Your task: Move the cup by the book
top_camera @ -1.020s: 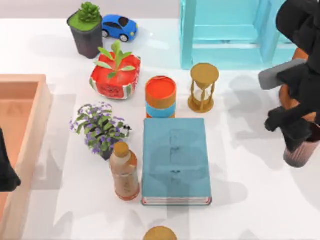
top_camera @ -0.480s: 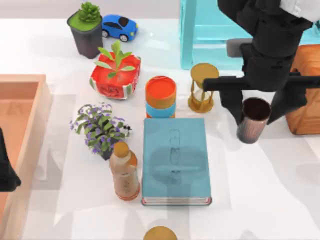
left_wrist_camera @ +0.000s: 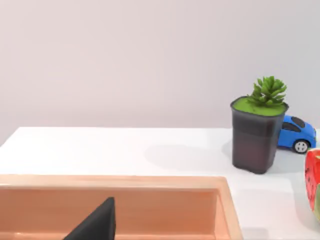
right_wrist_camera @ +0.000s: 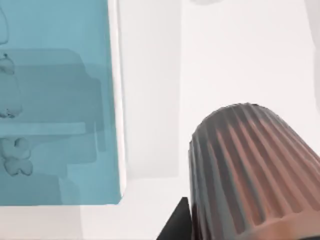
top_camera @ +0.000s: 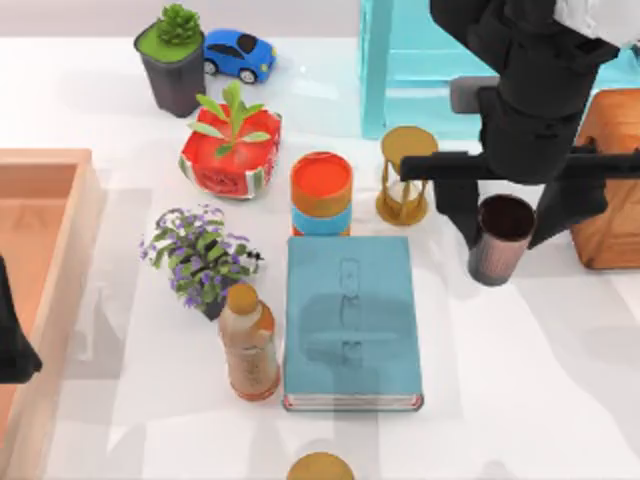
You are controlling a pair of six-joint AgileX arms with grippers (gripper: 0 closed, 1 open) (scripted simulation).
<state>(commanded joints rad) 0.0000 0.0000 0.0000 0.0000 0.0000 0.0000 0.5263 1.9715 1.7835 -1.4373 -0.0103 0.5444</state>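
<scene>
The cup [top_camera: 500, 240] is held just off the right edge of the book [top_camera: 350, 320], near its far right corner, with a strip of white table [top_camera: 520, 400] between them. It is clamped by the right gripper [top_camera: 506, 222], whose 2 dark fingers are seen on either side of the rim. In the right wrist view the ribbed copper wall of the cup [right_wrist_camera: 250, 170] sits close beside the white page edge of the book [right_wrist_camera: 55, 100].

The step in hand is judged to be the set-down. The cup should be lowered straight and kept upright, so that the base meets the table flat, and the fingers should be parted only once the weight is taken by the surface. A small gap to the book should be kept, so that the cover is not nudged. The hourglass [top_camera: 407, 175] stands near the left finger and should be cleared on withdrawal.

The left arm is parked at the table's left, over the wooden tray [top_camera: 45, 260]; whether its pincer is apart cannot be told.

No brand or legible writing is seen; only faint embossed marks are carried on the book's cover.
</scene>
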